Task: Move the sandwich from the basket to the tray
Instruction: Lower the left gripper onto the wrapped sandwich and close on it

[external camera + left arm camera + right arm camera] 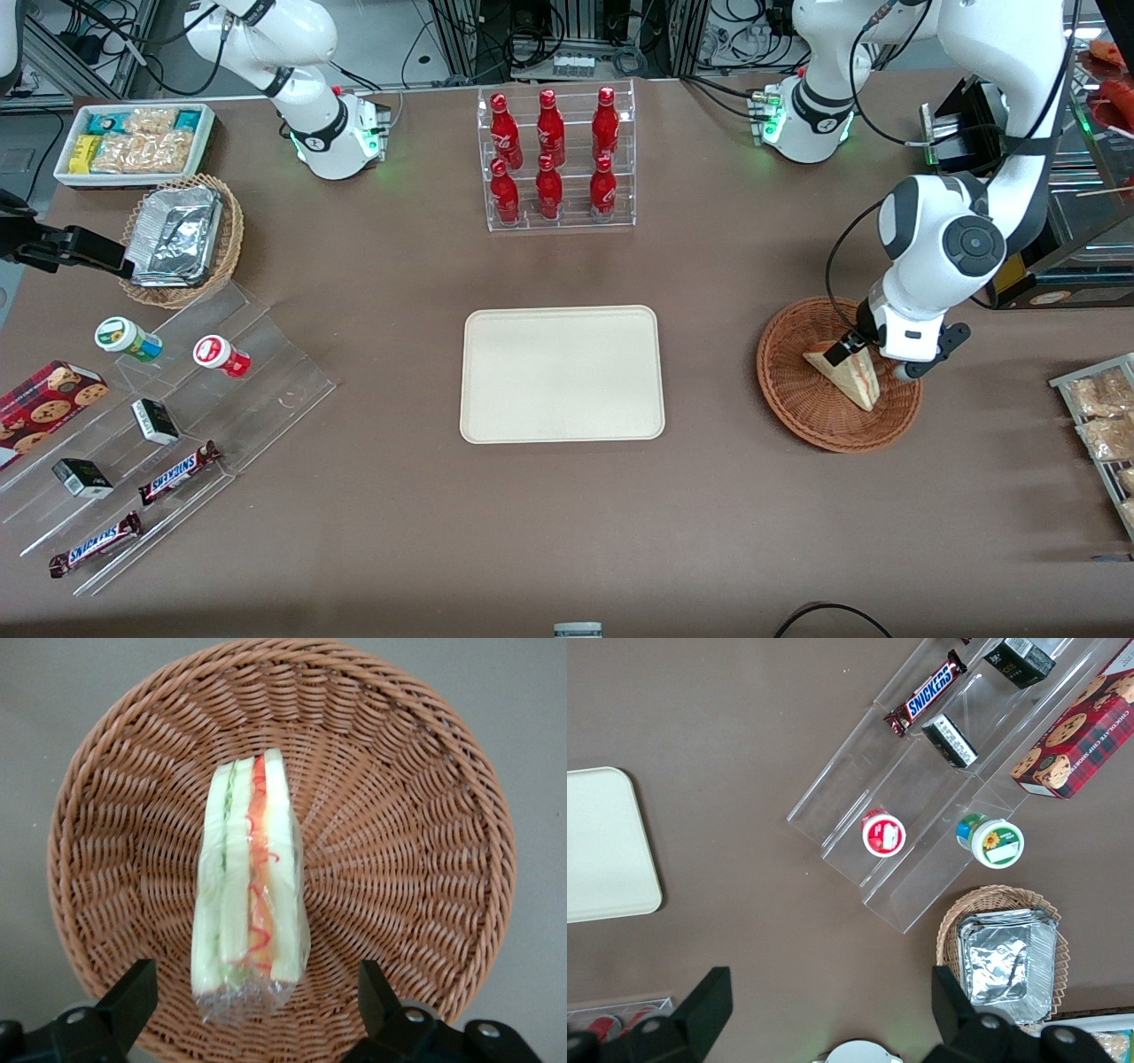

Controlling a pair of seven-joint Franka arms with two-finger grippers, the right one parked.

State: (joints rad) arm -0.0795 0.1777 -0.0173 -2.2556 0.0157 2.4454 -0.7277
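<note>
In the front view, the sandwich (846,372) lies in the basket (797,390) toward the working arm's end of the worktop (372,549), a pale wedge with its broad end toward eleven o'clock and its point toward five. The gripper (873,354) hangs well above the basket, over the sandwich, and the empty tray (562,373) sits well apart at nine o'clock from the basket. Nothing stands between basket and tray, so the carry itself looks easy; the risk lies in the grasp.

In the left wrist view, the fingers (120,1005) are spread wide, one on each side of the sandwich's (251,890) wrapped end, touching nothing. The sandwich stands on edge in a clear film, the red and green filling showing between the bread slices, and the basket's (416,815) woven floor spreads wide around it. Closing too hard would likely crush the soft bread; closing only on the loose film at the end could let the wedge slip or swing out on the lift. Coming down further may also catch a fingertip on the wicker and drag the basket.

The right wrist view shows only a corner of the tray (607,850).
</note>
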